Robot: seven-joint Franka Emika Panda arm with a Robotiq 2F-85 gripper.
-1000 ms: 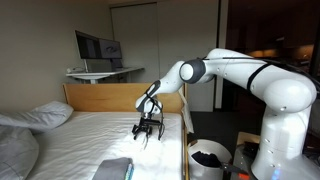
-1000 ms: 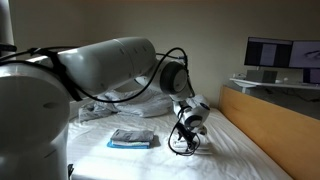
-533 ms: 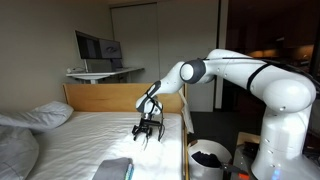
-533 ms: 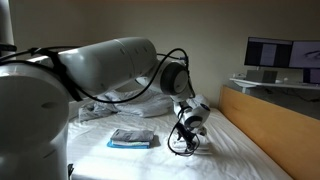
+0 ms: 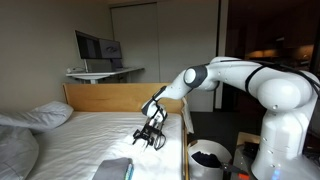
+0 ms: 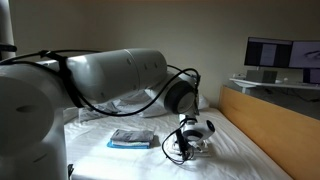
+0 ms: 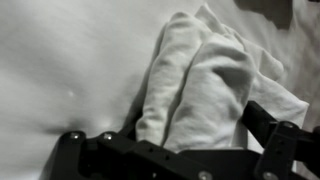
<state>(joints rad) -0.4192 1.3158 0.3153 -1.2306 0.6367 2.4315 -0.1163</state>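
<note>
While the gripper [image 5: 150, 138] is down on the bed with its jaws spread wide and holding nothing, I see the white cloth [image 7: 205, 85] bunched on the bed [image 5: 90, 135] right beneath it, between the fingers, near the corner by the wooden headboard [image 5: 105, 97]. Its long axis runs away from the wrist. No writing is legible.

You've a wooden bed board [image 5: 100, 97], a dark monitor [image 5: 98, 47] on the white desk [image 5: 105, 72] behind it, a grey pillow [image 5: 45, 115] on the white bedsheet [image 5: 90, 135], a folded blue-grey cloth [image 6: 132, 138]
</note>
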